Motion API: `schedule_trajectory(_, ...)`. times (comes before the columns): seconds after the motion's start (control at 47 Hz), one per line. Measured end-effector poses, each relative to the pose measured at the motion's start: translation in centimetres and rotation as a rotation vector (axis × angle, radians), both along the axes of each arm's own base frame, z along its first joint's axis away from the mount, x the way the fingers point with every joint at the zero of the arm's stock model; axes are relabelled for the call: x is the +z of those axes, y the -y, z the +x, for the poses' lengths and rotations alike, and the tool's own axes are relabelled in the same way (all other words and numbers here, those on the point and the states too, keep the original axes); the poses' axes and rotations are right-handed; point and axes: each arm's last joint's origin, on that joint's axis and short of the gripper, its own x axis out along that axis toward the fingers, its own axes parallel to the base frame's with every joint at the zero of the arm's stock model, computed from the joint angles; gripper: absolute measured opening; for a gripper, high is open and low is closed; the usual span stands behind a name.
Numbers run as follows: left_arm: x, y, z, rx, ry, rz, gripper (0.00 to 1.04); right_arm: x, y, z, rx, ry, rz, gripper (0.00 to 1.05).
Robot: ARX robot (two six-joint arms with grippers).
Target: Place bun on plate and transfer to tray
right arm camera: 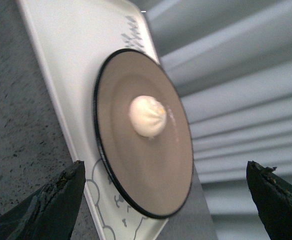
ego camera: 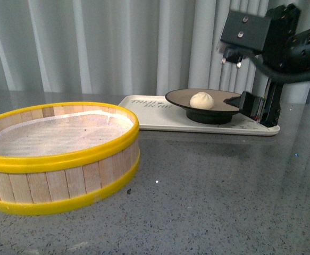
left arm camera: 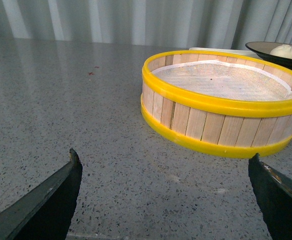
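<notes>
While the front view shows the bun only from the side, sitting in the middle of the plate on the tray, the right wrist view looks down into the plate and shows the bun's pleated top and the tray's printed lettering and line drawing. The right gripper hangs just beside the plate's right edge over the tray's right end; from the front I cannot tell whether it touches the rim, but its own camera shows the fingertips spread wide, apart from the plate and holding nothing. The left gripper is out of the front view; its wrist camera shows both dark fingertips set wide apart over bare speckled table, gripping nothing. A yellow-rimmed wooden steamer basket with a white liner stands in the near left, well apart from the tray, and from the left wrist it hides most of the tray and plate. Pale curtains close the background.
</notes>
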Motion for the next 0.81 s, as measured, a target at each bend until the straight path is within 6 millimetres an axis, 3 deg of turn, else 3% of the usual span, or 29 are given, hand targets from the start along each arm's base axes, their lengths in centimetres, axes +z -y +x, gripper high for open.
schedule_trajectory(0.085,0.0,0.0,0.0,0.0,0.0,0.0,0.98,2.3,1.1,-3.3,-0.171,-0.008,0.252,0.96)
schedule_trajectory(0.17,0.0,0.0,0.0,0.0,0.0,0.0,0.98,3.8,1.7,-4.4,-0.218,-0.015,0.421,0.96)
schedule_trajectory(0.234,0.0,0.0,0.0,0.0,0.0,0.0,0.98,3.7,1.8,-4.3,-0.234,-0.034,0.467,0.96)
schedule_trajectory(0.319,0.0,0.0,0.0,0.0,0.0,0.0,0.98,1.8,2.3,-5.1,-0.449,0.033,0.714,0.81)
schedule_trajectory(0.426,0.0,0.0,0.0,0.002,0.0,0.0,0.98,-0.1,2.9,-7.1,-0.487,0.027,0.903,0.67)
schedule_trajectory(0.489,0.0,0.0,0.0,0.001,0.0,0.0,0.98,-1.5,3.7,-9.3,-0.496,0.021,0.994,0.53)
schedule_trajectory(0.723,0.0,0.0,0.0,0.0,0.0,0.0,0.98,-6.0,5.3,-15.1,-0.511,-0.014,1.06,0.03)
schedule_trajectory(0.809,0.0,0.0,0.0,0.0,0.0,0.0,0.98,-7.1,5.7,-16.7,-0.518,-0.014,1.063,0.02)
